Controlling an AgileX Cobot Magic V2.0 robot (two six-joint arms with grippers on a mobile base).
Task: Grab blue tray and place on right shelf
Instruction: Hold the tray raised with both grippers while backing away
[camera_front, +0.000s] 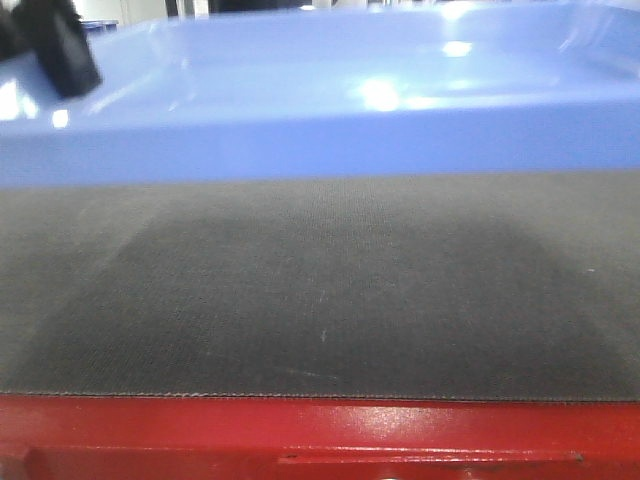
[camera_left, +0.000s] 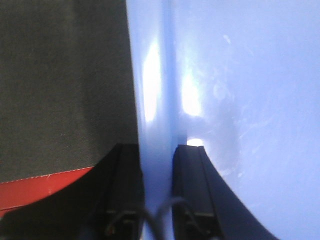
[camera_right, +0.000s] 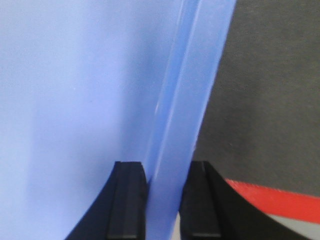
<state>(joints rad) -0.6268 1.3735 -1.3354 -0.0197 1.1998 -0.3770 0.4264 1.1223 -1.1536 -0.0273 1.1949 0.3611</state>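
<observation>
The blue tray (camera_front: 320, 140) spans the far part of the dark mat, its glossy front rim facing me. My left gripper (camera_left: 159, 150) is shut on the tray's (camera_left: 250, 100) left rim, one finger outside over the mat and one inside the tray. One of its black fingers (camera_front: 60, 45) shows at the tray's far left. My right gripper (camera_right: 164, 167) is shut on the tray's (camera_right: 75, 100) right rim in the same way. Whether the tray rests on the mat or hangs just above it I cannot tell. The right shelf is out of view.
A dark woven mat (camera_front: 320, 290) covers the table, and its red frame (camera_front: 320, 435) runs along the near edge. The same red edge shows at the corner of each wrist view, beside the fingers.
</observation>
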